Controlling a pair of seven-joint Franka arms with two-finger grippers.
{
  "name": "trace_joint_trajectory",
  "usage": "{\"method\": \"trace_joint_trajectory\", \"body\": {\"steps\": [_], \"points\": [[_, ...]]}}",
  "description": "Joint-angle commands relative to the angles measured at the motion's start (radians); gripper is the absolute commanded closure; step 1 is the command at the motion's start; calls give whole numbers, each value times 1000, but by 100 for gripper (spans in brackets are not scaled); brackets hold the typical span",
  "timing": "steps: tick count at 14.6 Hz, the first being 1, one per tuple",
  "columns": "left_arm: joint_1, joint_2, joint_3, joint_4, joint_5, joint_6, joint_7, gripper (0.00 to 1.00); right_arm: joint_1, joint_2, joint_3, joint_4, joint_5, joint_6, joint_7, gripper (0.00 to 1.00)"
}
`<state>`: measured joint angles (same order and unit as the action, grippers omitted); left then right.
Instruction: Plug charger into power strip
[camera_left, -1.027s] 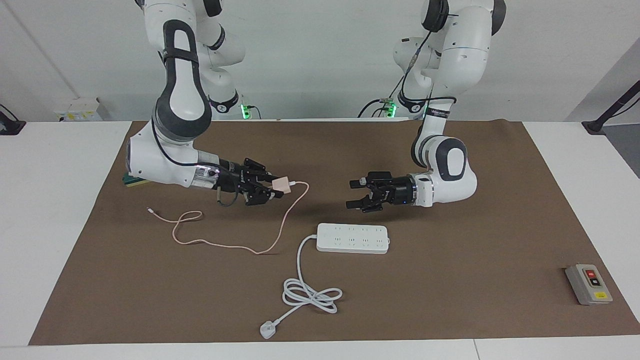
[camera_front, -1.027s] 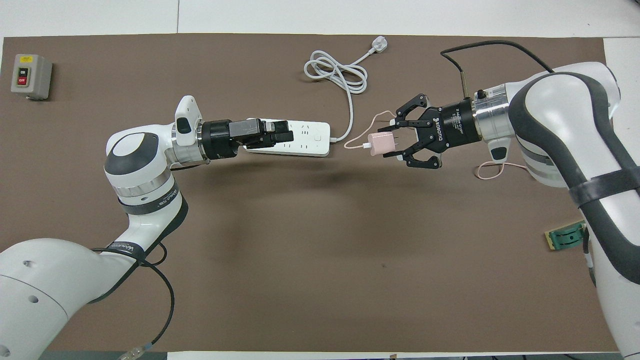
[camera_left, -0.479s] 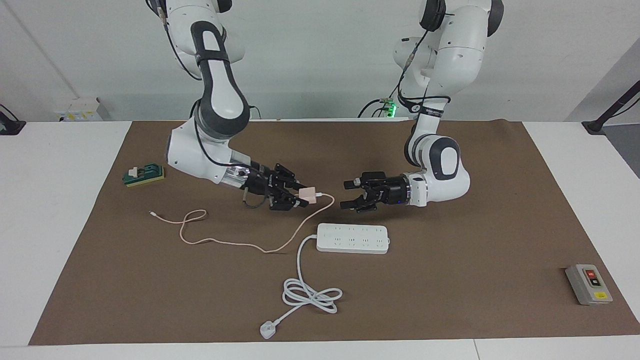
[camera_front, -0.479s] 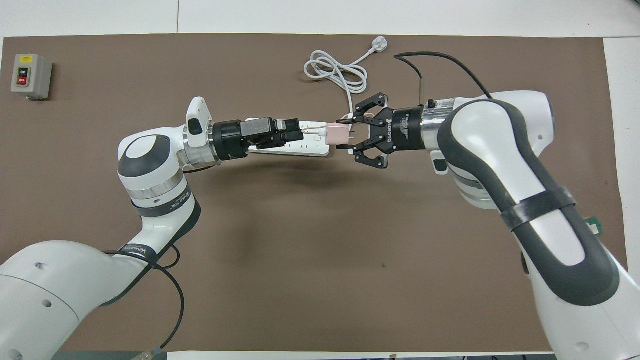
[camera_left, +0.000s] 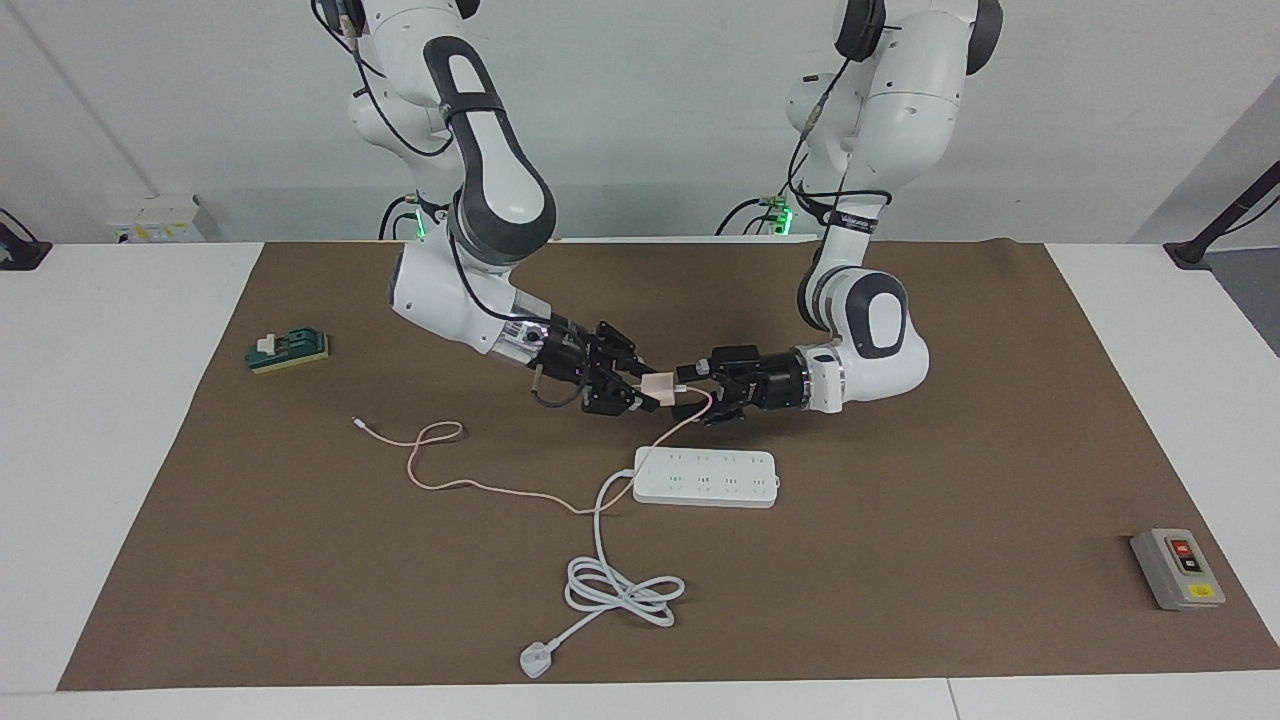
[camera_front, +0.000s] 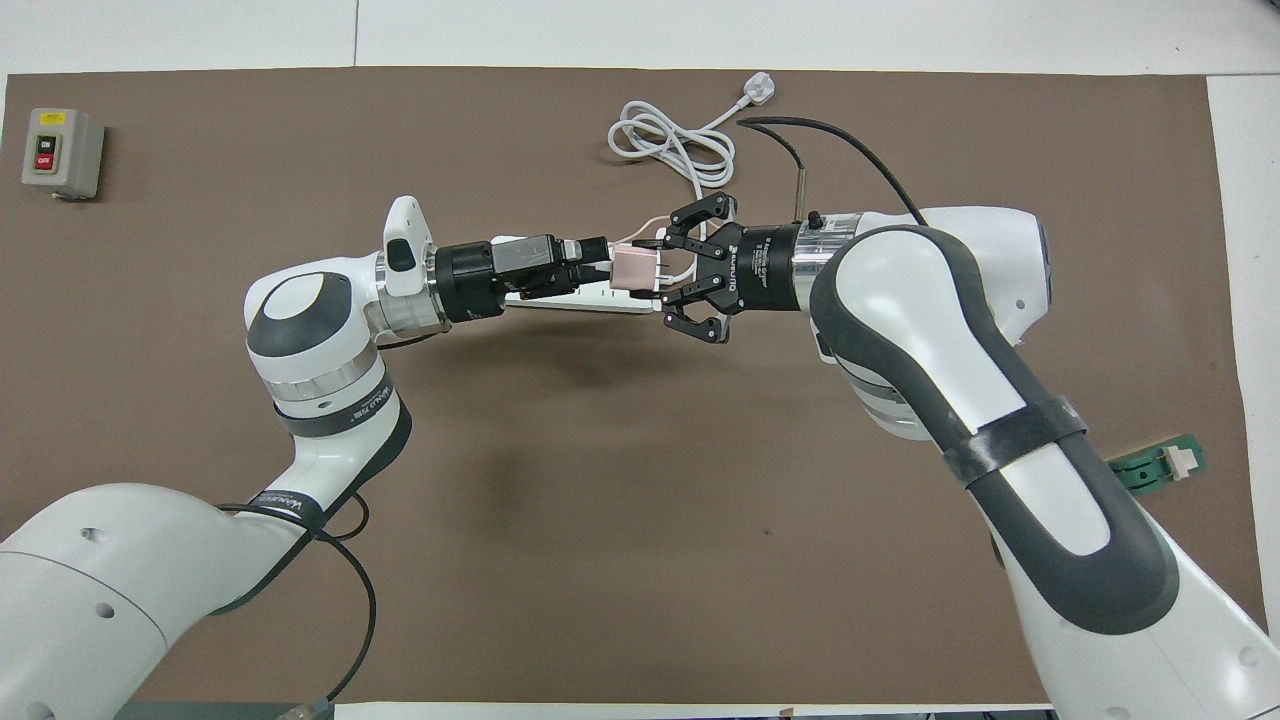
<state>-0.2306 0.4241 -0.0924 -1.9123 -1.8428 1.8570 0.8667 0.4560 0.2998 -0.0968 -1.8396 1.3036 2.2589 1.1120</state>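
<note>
Desk (camera_left: 110, 450): white, with a big brown mat (camera_left: 900, 600) laid on top.
Right arm (camera_left: 480, 190): white and grey, coming in from its own end, bent low over the middle of the mat.
Left arm (camera_left: 870, 330): white and grey, bent low too, reaching toward the right arm.
Power strip (camera_left: 706, 477): long white bar lying flat on the mat, under the spot where the two grippers meet; thick white cord (camera_left: 620, 585) curled in loops farther from the robots, ending in a white plug (camera_left: 535, 661).
Right gripper (camera_left: 640, 388): up in the air over the mat, just nearer to the robots than the power strip; jaws closed tight on the charger.
Left gripper (camera_left: 700, 392): up in the air, tip to tip with the right gripper; jaws spread wide, one finger above the charger's end and one below, gripping nothing.
Switch box (camera_left: 1177, 568): grey with red and yellow buttons, at the left arm's end of the mat, well apart from the rest.
Green block (camera_left: 288, 350): small, with a white part, at the right arm's end of the mat.
Charger (camera_left: 662, 385): little pink cube, held off the mat between the two grippers; thin pink cable (camera_left: 480, 487) hanging down and snaking over the mat toward the right arm's end.
</note>
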Motion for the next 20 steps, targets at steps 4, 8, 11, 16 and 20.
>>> {"method": "trace_joint_trajectory", "body": {"steps": [4,8,11,16,20], "points": [[-16,-2,8,-7,-26,21,28,0,23,21,-1,0,-65,-5,-6,100],[-30,-4,8,-13,-27,60,63,0,15,19,-1,3,-122,-56,-4,100],[-30,-4,8,-14,-27,60,64,0,7,19,-1,8,-138,-76,0,100],[-35,-30,8,-28,-24,152,89,0,3,19,-6,17,-156,-99,2,100],[-53,-96,10,-92,-23,221,92,0,3,19,-8,17,-158,-98,2,100]]}}
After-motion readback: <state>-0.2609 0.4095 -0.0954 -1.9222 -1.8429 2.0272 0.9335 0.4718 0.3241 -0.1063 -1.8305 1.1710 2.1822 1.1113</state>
